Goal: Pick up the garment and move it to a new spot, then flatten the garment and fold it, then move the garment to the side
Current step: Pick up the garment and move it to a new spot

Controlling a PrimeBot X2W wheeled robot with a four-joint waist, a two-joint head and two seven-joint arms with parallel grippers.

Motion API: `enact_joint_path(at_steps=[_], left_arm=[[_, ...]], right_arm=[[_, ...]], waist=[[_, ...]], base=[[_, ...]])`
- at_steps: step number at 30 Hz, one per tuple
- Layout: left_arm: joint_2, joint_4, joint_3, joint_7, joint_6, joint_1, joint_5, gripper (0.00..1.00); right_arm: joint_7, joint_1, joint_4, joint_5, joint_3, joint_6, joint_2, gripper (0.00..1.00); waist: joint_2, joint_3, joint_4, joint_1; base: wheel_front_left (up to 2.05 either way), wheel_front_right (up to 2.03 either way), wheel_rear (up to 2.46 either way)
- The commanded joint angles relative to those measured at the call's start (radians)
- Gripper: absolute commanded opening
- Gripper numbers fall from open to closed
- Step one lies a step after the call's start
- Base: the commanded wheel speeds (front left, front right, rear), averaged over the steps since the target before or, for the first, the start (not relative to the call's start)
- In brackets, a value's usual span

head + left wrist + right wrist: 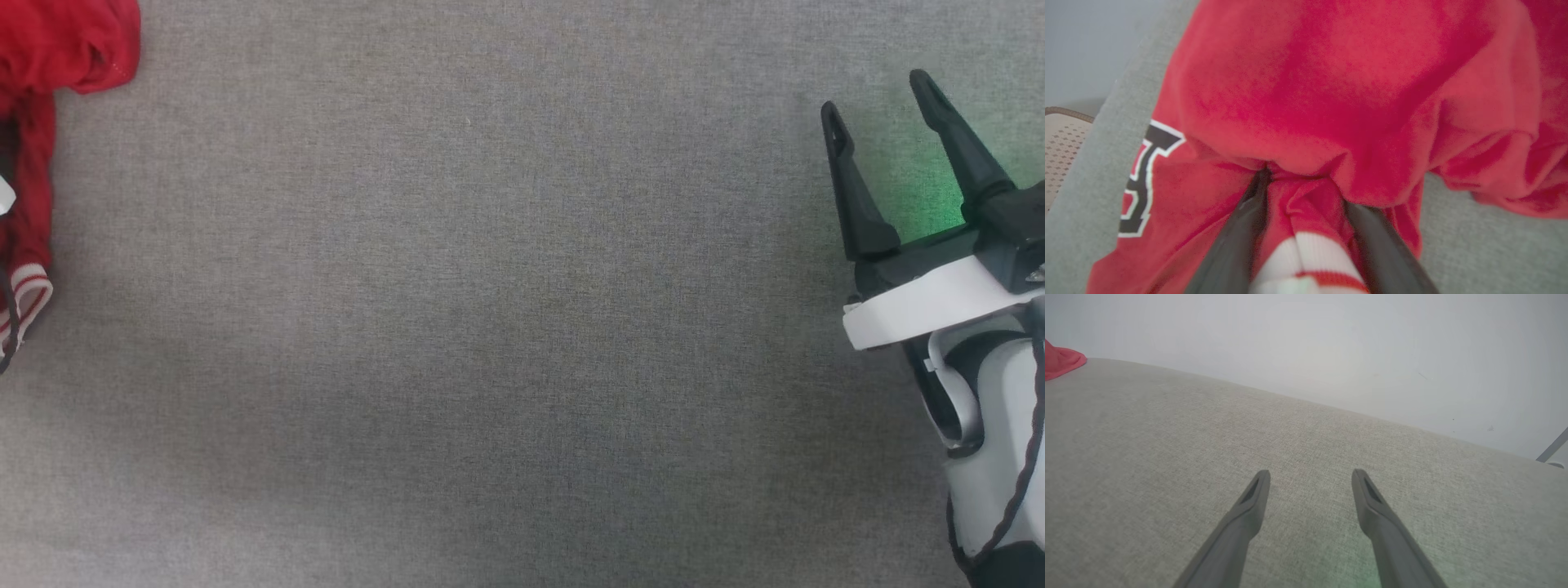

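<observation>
Picking up shirt [49, 49], seemingly, at desk [490, 327] left edge | left gripper [1304, 188] jaws apart astride a fold; right gripper [875, 94] jaws apart | next: clamp left.

The head camera looks straight down on the grey fabric-covered worktop [490, 327], which the wrist cameras view low beyond the left end effector [1304, 188] and right end effector [1310, 473].

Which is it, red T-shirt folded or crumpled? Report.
Crumpled: the red T-shirt bulges in loose rumpled heaps on the grey surface, with fabric bunched inside the open left gripper.
</observation>
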Motion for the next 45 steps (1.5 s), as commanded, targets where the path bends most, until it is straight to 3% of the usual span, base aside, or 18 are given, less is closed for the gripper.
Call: enact_joint_path(at_steps=[1, 11, 18, 25, 31, 45], left_arm=[[-0.067, 0.049, -0.026, -0.025, 0.005, 0.052, 0.010, 0.00], [0.047, -0.059, -0.076, -0.311, -0.017, -0.033, 0.067, 0.00], [0.087, -0.191, -0.143, -0.378, -0.019, -0.032, 0.057, 0.00], [0.150, -0.393, -0.200, -0.327, -0.018, 0.009, 0.027, 0.00], [0.200, -0.631, -0.194, -0.208, 0.004, 0.108, -0.013, 0.00], [0.247, -1.236, -0.189, 0.054, 0.170, 0.347, -0.057, 0.00]], right_arm=[[0.000, -0.013, -0.007, -0.005, -0.002, 0.000, -0.002, 1.00], [-0.041, 0.024, 0.040, 0.011, -0.038, 0.000, 0.021, 1.00], [-0.061, 0.055, 0.064, 0.016, -0.056, 0.000, 0.040, 1.00], [-0.081, 0.085, 0.089, 0.028, -0.066, 0.000, 0.056, 1.00], [-0.101, 0.099, 0.098, 0.031, -0.078, 0.000, 0.075, 1.00], [-0.137, 0.105, 0.096, 0.037, -0.161, 0.000, 0.101, 1.00]], waist=[[-0.0001, -0.006, 0.003, 0.0000], [-0.0001, -0.126, 0.028, 0.0000], [-0.0001, -0.217, 0.048, 0.0000], [-0.0001, -0.305, 0.059, 0.0000], [-0.0001, -0.353, 0.033, 0.0000], [-0.0001, -0.340, -0.140, 0.0000]], base=[[0.00, 0.00, 0.00], [0.00, 0.00, 0.00], [0.00, 0.00, 0.00], [0.00, 0.00, 0.00], [0.00, 0.00, 0.00], [0.00, 0.00, 0.00]])
